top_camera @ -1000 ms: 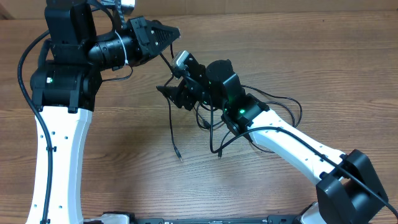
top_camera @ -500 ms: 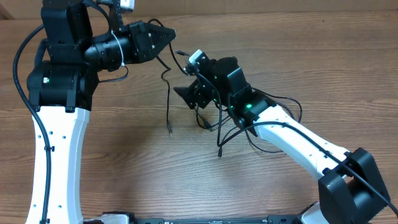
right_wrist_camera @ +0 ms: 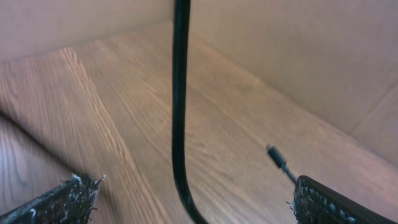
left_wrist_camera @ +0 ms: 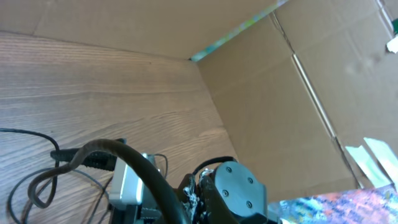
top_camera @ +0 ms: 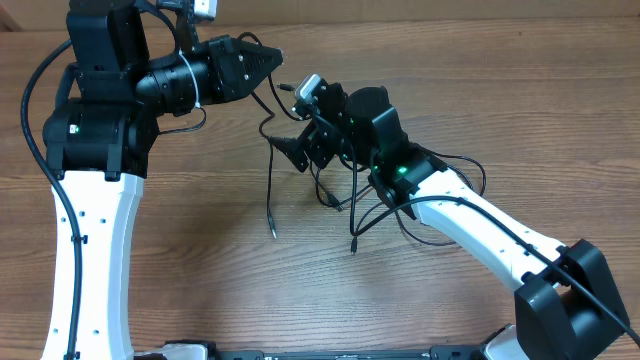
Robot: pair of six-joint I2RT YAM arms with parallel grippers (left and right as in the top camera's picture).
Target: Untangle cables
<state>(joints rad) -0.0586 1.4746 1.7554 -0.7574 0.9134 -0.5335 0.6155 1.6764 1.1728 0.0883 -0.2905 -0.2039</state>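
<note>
Two thin black cables lie tangled on the wooden table. My left gripper is shut on one cable, which hangs from its tip down to a plug near the table. In the left wrist view, the left gripper shows closed jaws with the cord arcing away to the left. My right gripper stands wide open beside that hanging cord. In the right wrist view, the cable runs upright between the spread fingers without touching them. The other cable loops under the right arm.
More cable loops trail right of the right arm. A small plug lies on the wood ahead of the right gripper. Cardboard walls stand behind the table. The left arm's white base fills the left side.
The right gripper opened wide and shifted up and right. The left gripper drew back slightly to the left, and the hanging cable's plug end moved left and up.
</note>
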